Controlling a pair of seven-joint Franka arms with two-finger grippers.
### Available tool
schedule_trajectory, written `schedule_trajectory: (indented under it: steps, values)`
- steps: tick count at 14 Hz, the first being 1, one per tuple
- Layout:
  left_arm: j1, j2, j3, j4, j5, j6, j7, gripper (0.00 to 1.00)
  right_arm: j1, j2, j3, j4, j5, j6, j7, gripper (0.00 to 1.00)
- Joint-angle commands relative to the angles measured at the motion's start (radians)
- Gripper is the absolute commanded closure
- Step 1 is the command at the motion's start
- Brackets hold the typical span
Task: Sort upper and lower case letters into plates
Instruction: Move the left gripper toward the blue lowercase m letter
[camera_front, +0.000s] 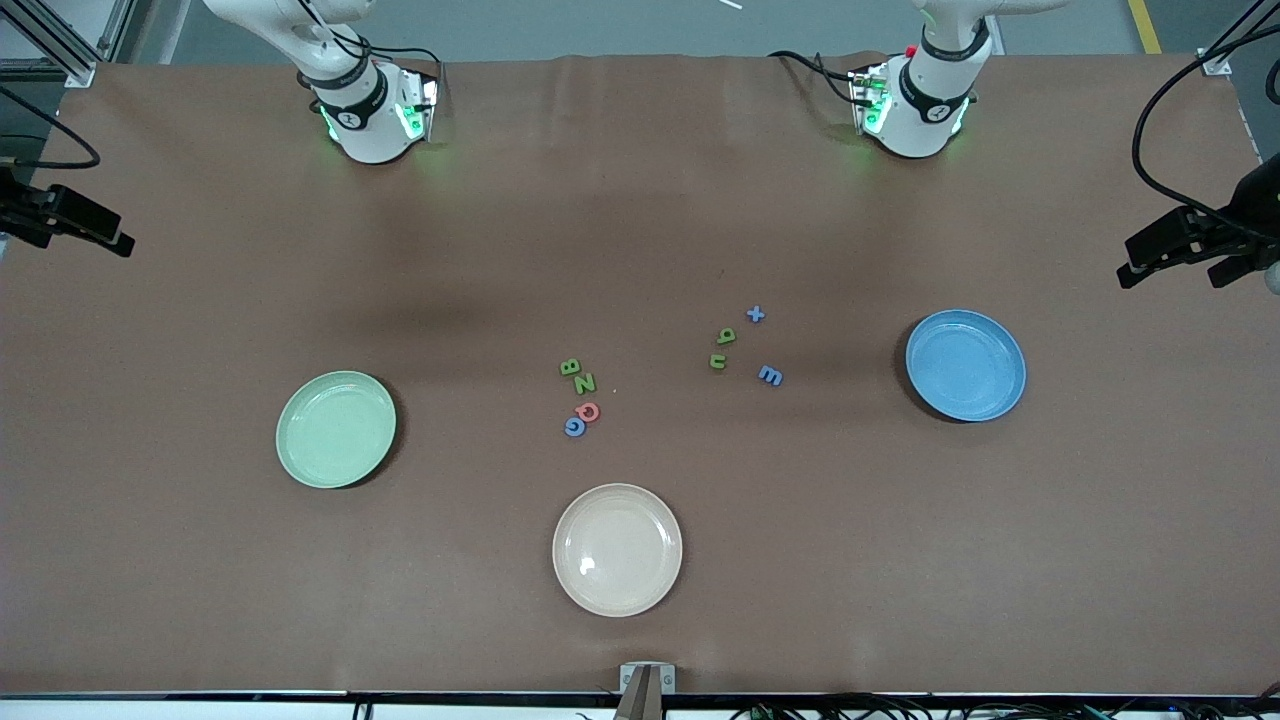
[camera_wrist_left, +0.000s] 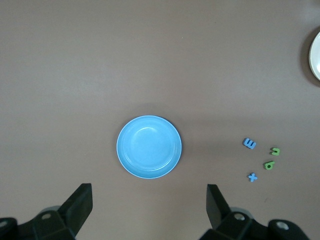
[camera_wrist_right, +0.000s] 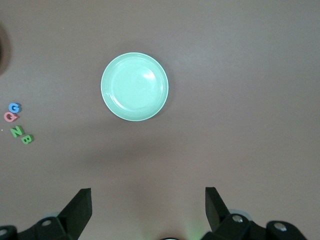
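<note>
A high camera faces me across the table (camera_front: 640, 200), my bases along its top edge. My left wrist camera looks straight down from well above onto the blue plate (camera_wrist_left: 149, 147); my right does likewise over the mint plate (camera_wrist_right: 134, 86). Each plate, with nearby letters, also shows in the front view.

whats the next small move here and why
Probably the left gripper, open and high over the table, should descend toward the small-letter cluster. All letters lie on the table, the blue plate holds nothing, and that cluster lies nearer it than the capitals do.
</note>
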Motion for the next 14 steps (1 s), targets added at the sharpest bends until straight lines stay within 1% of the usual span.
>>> schedule_trajectory:
  steps: [1,6,9,11,13,14]
  values:
    - [0.005,-0.002,-0.005,0.005,0.008,-0.016,-0.002,0.00,0.001,-0.036,0.010,-0.046,-0.029,0.022,0.004,0.00]
    - [0.002,-0.002,-0.005,0.004,0.007,-0.019,-0.013,0.00,-0.005,-0.035,0.010,-0.051,-0.015,0.009,-0.008,0.00]
    - [-0.016,0.030,-0.016,0.001,-0.004,-0.060,-0.013,0.00,-0.005,-0.033,0.010,-0.049,-0.015,0.007,-0.045,0.00]
    - [-0.042,0.065,-0.046,-0.011,-0.019,-0.105,-0.019,0.00,-0.006,-0.033,0.010,-0.049,-0.006,0.009,-0.065,0.00]
    - [-0.055,0.091,-0.088,-0.054,-0.080,-0.080,-0.051,0.00,-0.006,-0.033,0.009,-0.049,0.018,0.012,-0.065,0.00]
    - [-0.059,0.104,-0.120,-0.080,-0.084,-0.048,-0.053,0.00,-0.006,-0.033,0.009,-0.049,0.020,0.015,-0.066,0.00]
